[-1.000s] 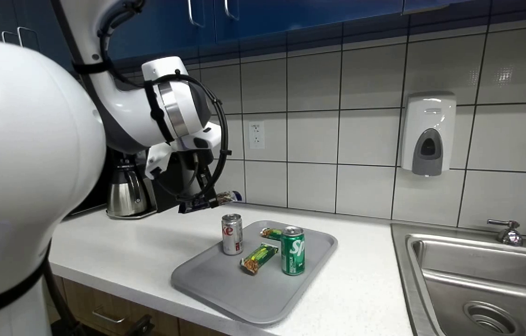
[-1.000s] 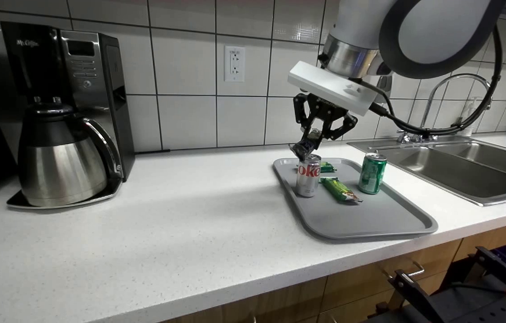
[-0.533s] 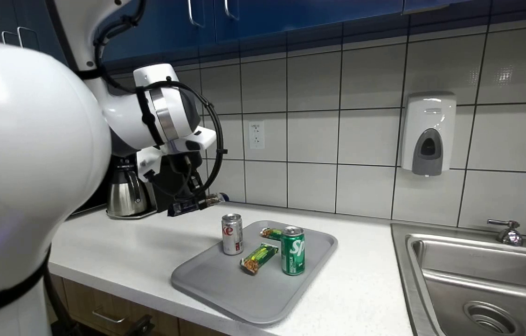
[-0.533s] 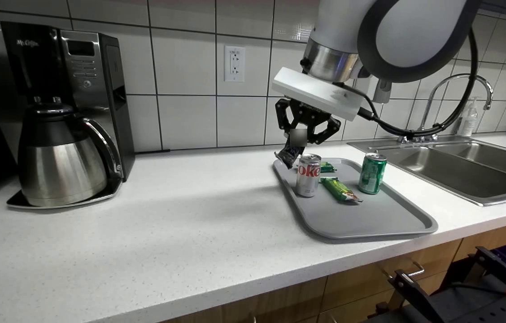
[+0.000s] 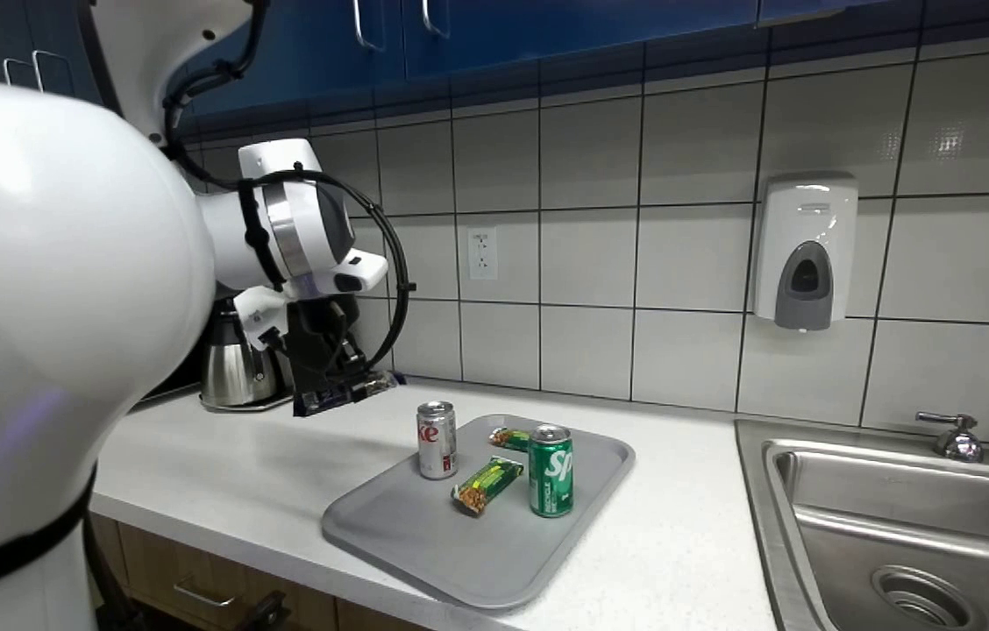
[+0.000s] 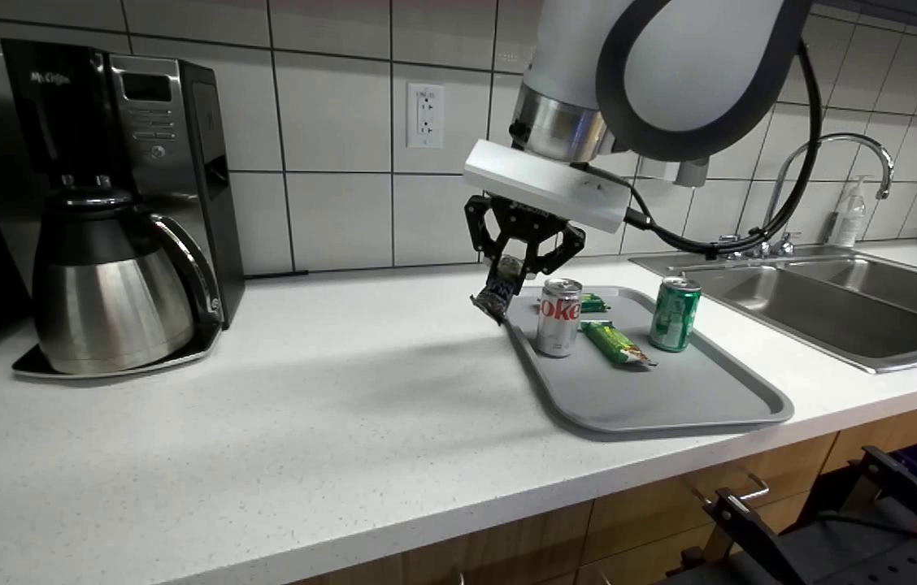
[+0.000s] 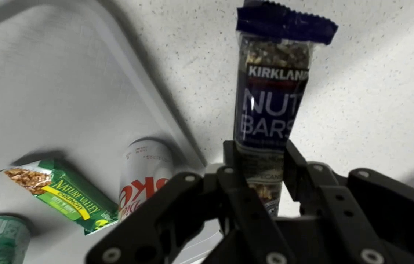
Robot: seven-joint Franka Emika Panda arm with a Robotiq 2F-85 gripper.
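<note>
My gripper (image 7: 260, 156) is shut on a dark blue Kirkland nut bar (image 7: 271, 106), gripped across its lower half in the wrist view. The bar (image 6: 499, 296) hangs tilted above the counter, at the tray's coffee-maker side. It also shows in an exterior view (image 5: 323, 401). The nearest thing is a silver Diet Coke can (image 6: 558, 321), upright on the grey tray (image 6: 686, 398) and partly hidden by a finger in the wrist view (image 7: 141, 183). A green Nature Valley bar (image 7: 67, 198) lies beside the can. A second green bar (image 5: 509, 438) lies behind, partly hidden. A green Sprite can (image 5: 551, 473) stands upright.
A coffee maker (image 6: 162, 146) with a steel carafe (image 6: 117, 284) stands on the white counter (image 6: 304, 439). A steel sink (image 5: 889, 526) lies on the tray's other side. The tiled wall (image 5: 586, 263) with an outlet (image 5: 483, 254) is behind. Blue cabinets (image 5: 565, 31) hang above.
My gripper has moved with the nut bar away from above the tray, toward the coffee maker, and lower. The cans, green bars and tray have not moved.
</note>
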